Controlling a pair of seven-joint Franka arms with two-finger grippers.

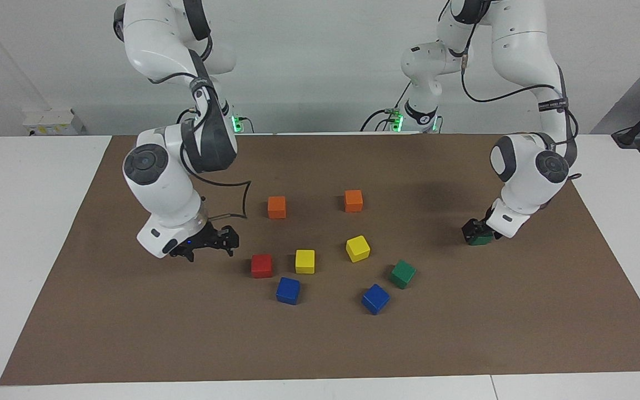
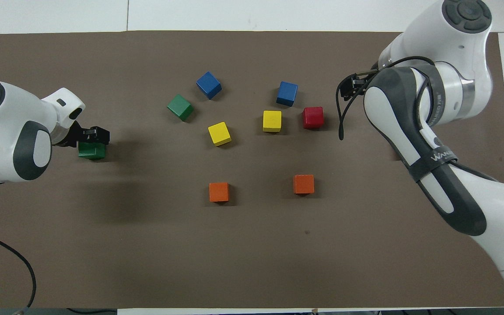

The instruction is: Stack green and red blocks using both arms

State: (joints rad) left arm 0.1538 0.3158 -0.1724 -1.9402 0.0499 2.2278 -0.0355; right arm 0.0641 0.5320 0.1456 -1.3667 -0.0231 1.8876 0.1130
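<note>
Facing the robots, the right tool (image 1: 204,248) hangs wide and empty beside a red block (image 1: 261,265); the left tool (image 1: 478,230) sits at a green block (image 1: 480,239), grip unclear.

Overhead, the left tool (image 2: 95,133) overlaps that green block (image 2: 91,150); another green block (image 2: 180,107) lies midsurface.

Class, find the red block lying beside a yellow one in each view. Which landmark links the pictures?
Facing view: red block just below the picture's centre.
Overhead view: red block above the picture's centre.
Shared landmark: the yellow block beside it, with a blue block farther from the robots.
</note>
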